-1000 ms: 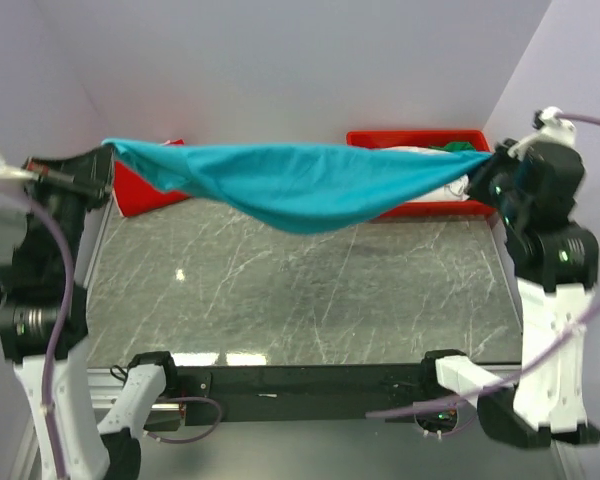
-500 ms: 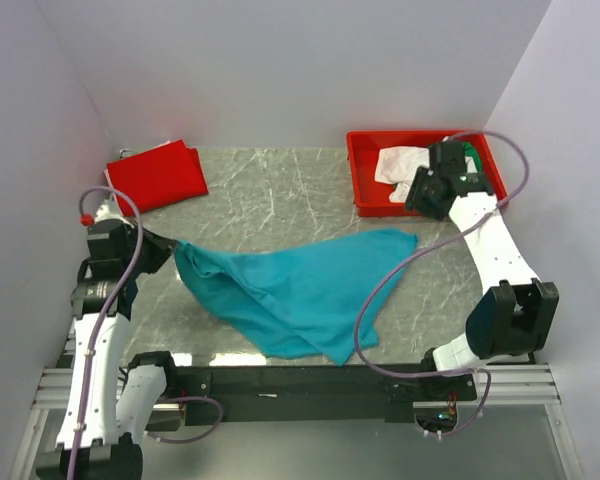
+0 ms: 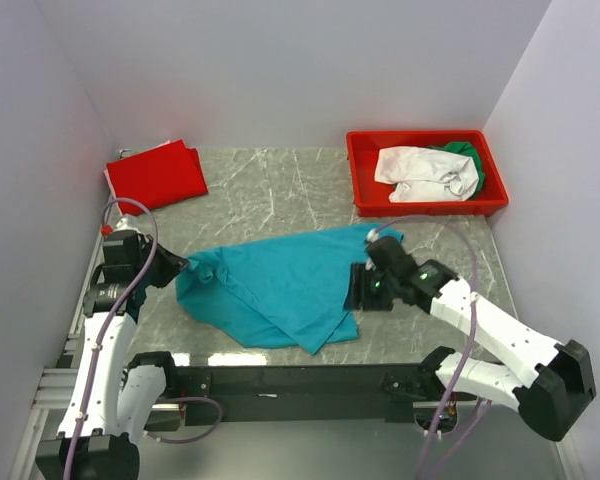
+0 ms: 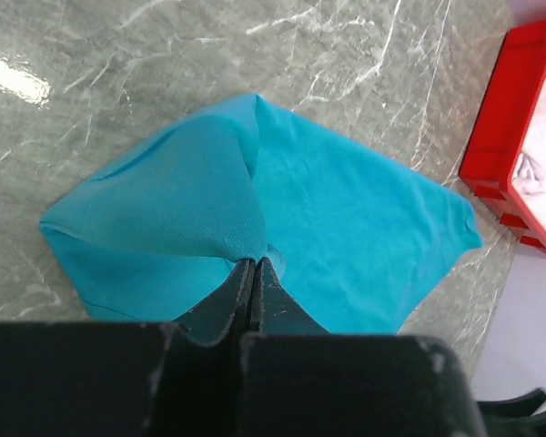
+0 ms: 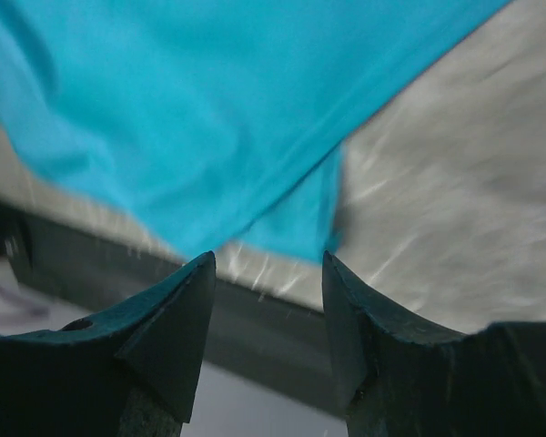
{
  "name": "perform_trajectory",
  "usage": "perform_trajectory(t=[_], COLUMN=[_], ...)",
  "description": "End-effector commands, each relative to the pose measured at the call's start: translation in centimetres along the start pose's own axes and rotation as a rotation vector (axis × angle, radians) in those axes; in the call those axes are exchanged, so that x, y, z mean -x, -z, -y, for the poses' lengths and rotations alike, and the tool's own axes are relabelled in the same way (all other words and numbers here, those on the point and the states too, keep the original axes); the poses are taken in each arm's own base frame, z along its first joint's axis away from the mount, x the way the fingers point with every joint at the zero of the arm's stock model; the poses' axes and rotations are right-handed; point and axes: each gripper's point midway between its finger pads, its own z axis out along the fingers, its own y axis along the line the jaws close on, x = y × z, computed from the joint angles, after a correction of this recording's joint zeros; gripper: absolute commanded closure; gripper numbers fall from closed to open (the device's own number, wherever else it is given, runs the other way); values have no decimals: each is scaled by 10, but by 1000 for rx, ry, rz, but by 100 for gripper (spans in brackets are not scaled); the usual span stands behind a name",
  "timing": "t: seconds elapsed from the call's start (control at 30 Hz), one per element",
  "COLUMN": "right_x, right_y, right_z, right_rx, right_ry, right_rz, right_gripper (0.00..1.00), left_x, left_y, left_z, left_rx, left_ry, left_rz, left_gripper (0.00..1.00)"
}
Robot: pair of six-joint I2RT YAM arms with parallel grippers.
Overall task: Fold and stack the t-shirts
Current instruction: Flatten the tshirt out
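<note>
- Now our left tool (image 4: 255,266) is closed tight on a fold of the teal t-shirt (image 4: 346,228).
- Our right tool (image 5: 268,261) is part open and empty; we should grip the near hem first.

**Site:** robotics lab test cell.
**Evidence:**
- Plain pale walls (image 3: 280,70) closing in the 9, 12 and 3 o'clock sides.
- Marble-patterned bench (image 3: 280,190) filling the enclosure.
- Two white-and-black robot arms: left arm (image 3: 98,345) at 8 o'clock, right arm (image 3: 495,328) at 4 o'clock.
- Black rail (image 3: 300,378) at 6 o'clock, with aluminium framing (image 3: 55,380) beside it.
- Loose purple cables (image 3: 428,219) looping off both arms.
- Red plastic bin (image 3: 430,208) at 1 o'clock holding crumpled cloth.
- Teal t-shirt (image 3: 280,285) at bench centre.
</note>
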Motion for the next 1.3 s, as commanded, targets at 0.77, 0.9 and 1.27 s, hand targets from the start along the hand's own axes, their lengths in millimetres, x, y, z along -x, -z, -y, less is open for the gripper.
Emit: perform_trajectory(t=[0.77,0.9,1.27], right_x=[-132,-135,-132], right_y=[-67,-80,-97], right_z=[-92,-86,-76], right_rx=[-10,-44,-104], right_ry=[178,192,191], right_rz=[-227,-229,-211], right_gripper=[44,44,48], left_x=[-8,-8,-4], left_y=[19,22,26], left_z=[5,4,7], left_rx=[10,15,20], left_ry=[-100,-106,-126], left_rz=[-15,-12,-1], left_gripper=[99,99,99])
